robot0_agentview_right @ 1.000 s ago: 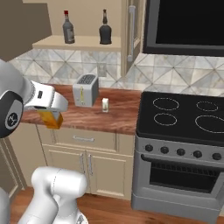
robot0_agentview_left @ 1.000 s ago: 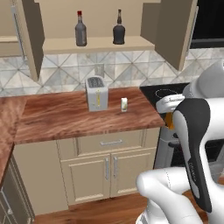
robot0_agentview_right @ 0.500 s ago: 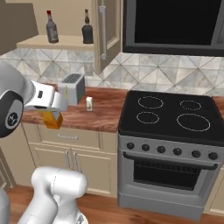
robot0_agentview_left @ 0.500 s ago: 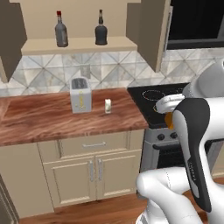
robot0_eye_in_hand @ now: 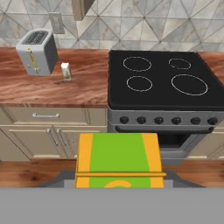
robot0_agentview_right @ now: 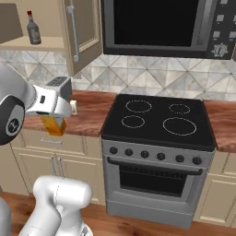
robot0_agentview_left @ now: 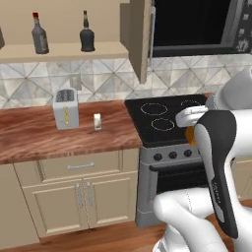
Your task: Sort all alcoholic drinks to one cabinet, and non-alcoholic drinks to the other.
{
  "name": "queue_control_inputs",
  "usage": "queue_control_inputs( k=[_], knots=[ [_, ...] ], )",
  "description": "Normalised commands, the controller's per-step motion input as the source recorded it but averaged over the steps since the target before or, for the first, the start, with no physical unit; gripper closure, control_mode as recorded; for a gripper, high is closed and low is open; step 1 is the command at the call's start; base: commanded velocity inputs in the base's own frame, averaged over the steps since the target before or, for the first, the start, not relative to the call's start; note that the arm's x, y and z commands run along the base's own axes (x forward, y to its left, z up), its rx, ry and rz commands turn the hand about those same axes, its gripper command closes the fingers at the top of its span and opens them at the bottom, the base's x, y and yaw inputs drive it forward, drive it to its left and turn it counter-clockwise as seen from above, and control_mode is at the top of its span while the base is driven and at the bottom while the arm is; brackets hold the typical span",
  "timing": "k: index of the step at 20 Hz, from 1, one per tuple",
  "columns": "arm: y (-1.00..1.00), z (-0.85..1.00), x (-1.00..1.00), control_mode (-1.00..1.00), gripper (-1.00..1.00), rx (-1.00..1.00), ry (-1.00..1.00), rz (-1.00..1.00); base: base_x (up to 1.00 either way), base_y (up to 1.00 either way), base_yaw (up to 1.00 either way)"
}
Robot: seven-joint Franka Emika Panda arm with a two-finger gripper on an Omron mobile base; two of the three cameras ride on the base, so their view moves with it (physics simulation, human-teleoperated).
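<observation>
At the gripper (robot0_agentview_right: 54, 120) we're carrying the orange-yellow carton (robot0_eye_in_hand: 118, 160), jaws clamped on it; in the hand view its green patch is facing the camera at the bottom centre, and in the right base view its orange body is hanging below the white hand, out in front of the counter edge. From the left base view we're getting only an orange sliver of it beside the forearm, in front of the stove.

Beyond the hand we're looking at the black stove (robot0_eye_in_hand: 162, 81) with four ring burners and a row of knobs on its front. We're seeing the wood counter (robot0_agentview_left: 34, 138) running to its left, with cream drawers and doors underneath.

On that counter the small white-cream carton (robot0_agentview_left: 97, 121) is standing upright, just beside a silver toaster (robot0_agentview_left: 66, 108) but apart from it, toaster being farther from the stove.

Up on the wall, the wider tan cabinet (robot0_agentview_left: 64, 51) is standing open. On its pale shelf the slim grey bottle with the red cap (robot0_agentview_left: 39, 35) and the squat black bottle (robot0_agentview_left: 87, 34) are both standing upright, well apart from each other. Its open door (robot0_agentview_right: 80, 29) with the grey bar handle is sticking out between the shelf and the dark microwave (robot0_agentview_right: 161, 27) mounted above the stove.
</observation>
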Motion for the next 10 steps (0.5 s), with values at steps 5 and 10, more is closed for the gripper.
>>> queue_control_inputs(
  k=[5,10],
  knots=[
    [0.00,0.00,0.00,1.00,1.00,0.00,0.00,0.00,-0.17,-0.59,0.00],
    [0.00,0.00,0.00,1.00,1.00,0.00,0.00,0.00,-0.08,-0.60,0.00]
  ],
)
